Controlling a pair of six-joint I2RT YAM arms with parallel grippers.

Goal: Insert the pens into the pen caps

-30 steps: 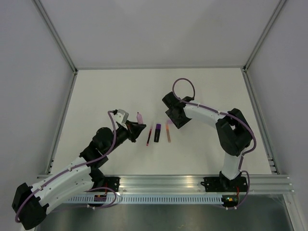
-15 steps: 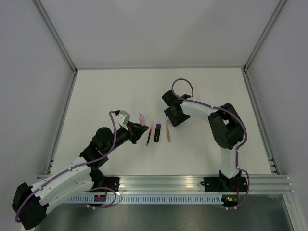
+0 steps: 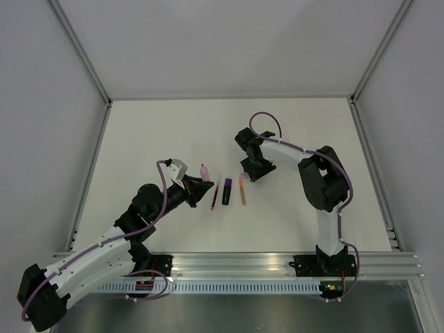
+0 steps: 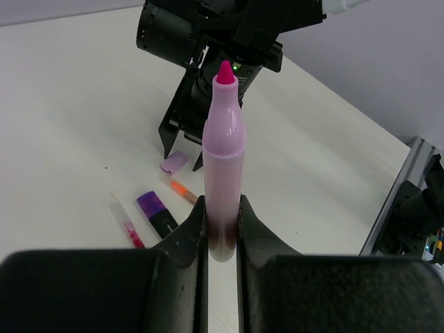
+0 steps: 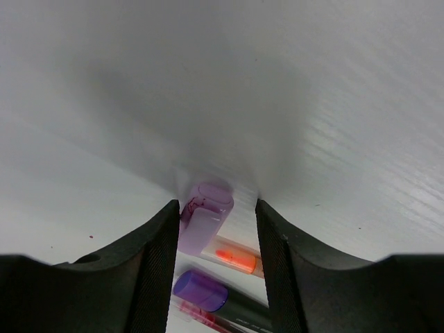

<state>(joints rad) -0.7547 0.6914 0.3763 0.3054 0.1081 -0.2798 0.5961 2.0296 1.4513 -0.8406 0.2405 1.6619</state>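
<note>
The right arm (image 3: 305, 163) folds in tighter, its bend swinging toward the middle, and the right gripper (image 5: 218, 204) sinks to the table. Its jaws are narrowing now, straddling the lilac cap (image 5: 202, 218). On the other side, the left gripper (image 3: 198, 186) has nudged its pink pen (image 3: 204, 169) slightly rightward.

- My left arm (image 3: 90, 260) is a chain of smooth white shell links joined by bulky black joint housings.
- My right arm (image 3: 288, 158) is built the same way, white links and black joints.
- A thin purple cable (image 3: 164, 194) runs along each arm.
- My left gripper (image 4: 222, 208) has two matte black fingers with rounded tips.
- My right gripper (image 5: 216, 205) has the same black, curved fingers.
- A small green light (image 4: 236, 67) glows on my right wrist housing.
- Flat black base plates (image 3: 316, 266) sit under both arms.
</note>
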